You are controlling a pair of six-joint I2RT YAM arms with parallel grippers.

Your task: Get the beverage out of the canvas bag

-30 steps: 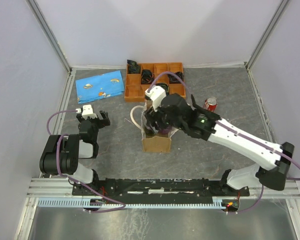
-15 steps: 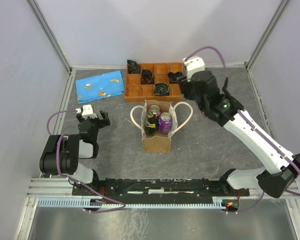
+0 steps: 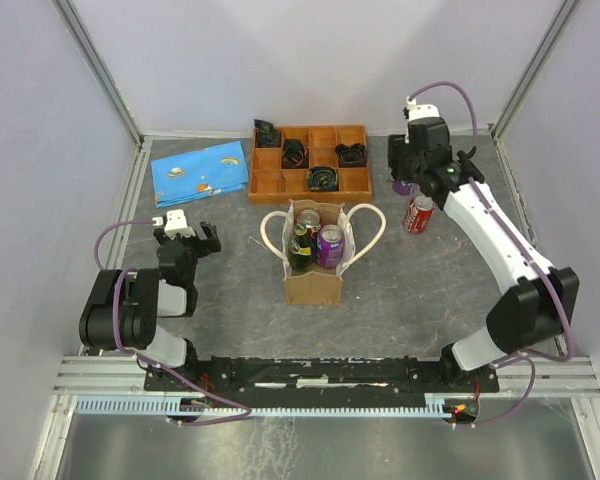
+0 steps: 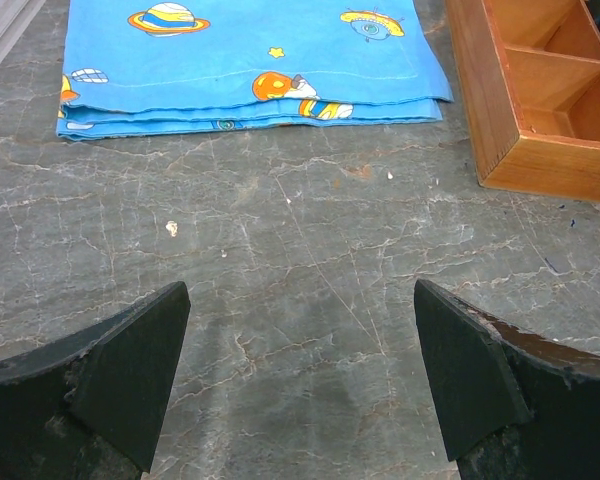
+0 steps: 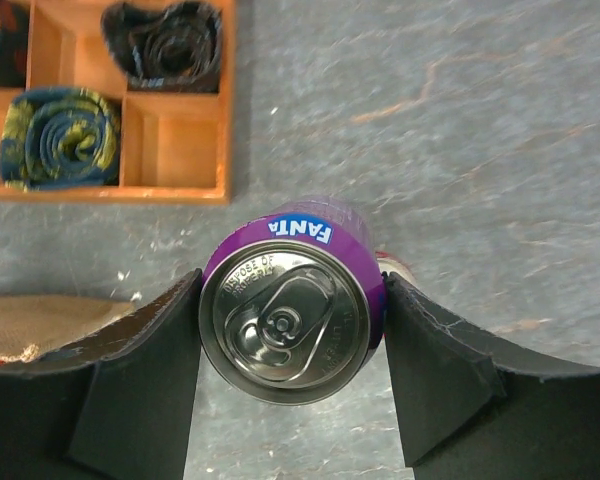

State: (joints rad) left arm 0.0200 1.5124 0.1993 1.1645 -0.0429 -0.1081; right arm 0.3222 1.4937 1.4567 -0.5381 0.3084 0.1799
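The tan canvas bag [image 3: 315,285] stands mid-table with its cream rope handles spread. It holds a purple can [image 3: 330,245], a green bottle [image 3: 300,255] and another can [image 3: 308,220]. My right gripper [image 3: 408,180] is at the back right, shut on a purple Fanta can [image 5: 292,305] held upright between both fingers. A red can [image 3: 418,213] stands just beside it. A corner of the bag shows in the right wrist view [image 5: 40,320]. My left gripper [image 3: 187,238] is open and empty, low over the table [image 4: 300,370] at the left.
An orange-brown wooden compartment tray [image 3: 310,160] with dark rolled items stands at the back; it also shows in the right wrist view [image 5: 170,150]. A folded blue printed cloth [image 3: 200,170] lies at the back left. Enclosure walls ring the table.
My right gripper moved away from over the bag with the purple Fanta can and swung to the back right, beside the red can. The left arm has not moved.
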